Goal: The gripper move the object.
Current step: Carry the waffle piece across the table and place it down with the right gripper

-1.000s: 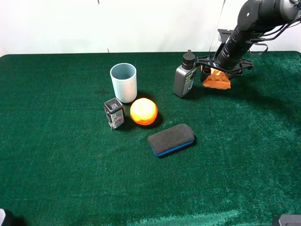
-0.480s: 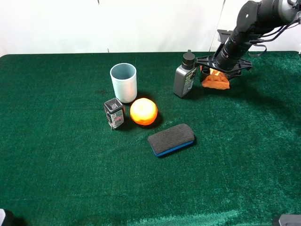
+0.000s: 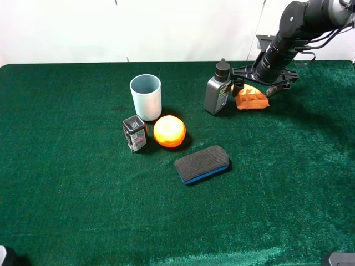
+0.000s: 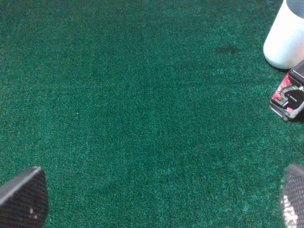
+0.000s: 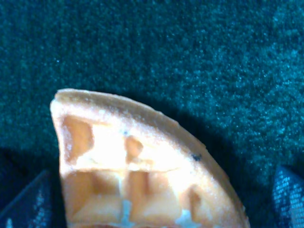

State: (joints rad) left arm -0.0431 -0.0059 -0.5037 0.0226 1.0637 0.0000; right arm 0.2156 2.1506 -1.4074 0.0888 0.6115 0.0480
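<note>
The orange-yellow waffle wedge (image 3: 250, 100) lies flat on the green cloth at the back right, just right of a grey bottle. My right gripper (image 3: 255, 88) hangs low over it, jaws spread wide. In the right wrist view the waffle (image 5: 137, 166) sits between the two dark fingertips (image 5: 28, 204), with a gap on each side. My left gripper (image 4: 159, 199) is open and empty over bare cloth; it does not show in the exterior view.
A grey bottle (image 3: 218, 88) stands right beside the waffle. A pale blue cup (image 3: 146, 97), a small patterned box (image 3: 135, 133), a round orange ball (image 3: 169, 131) and a board eraser (image 3: 202, 164) sit mid-table. The left wrist view shows the cup (image 4: 287, 38) and box (image 4: 289, 95).
The right gripper's jaws have spread apart. The waffle, held tilted between them before, now lies flat on the cloth, slightly lower and to the left.
</note>
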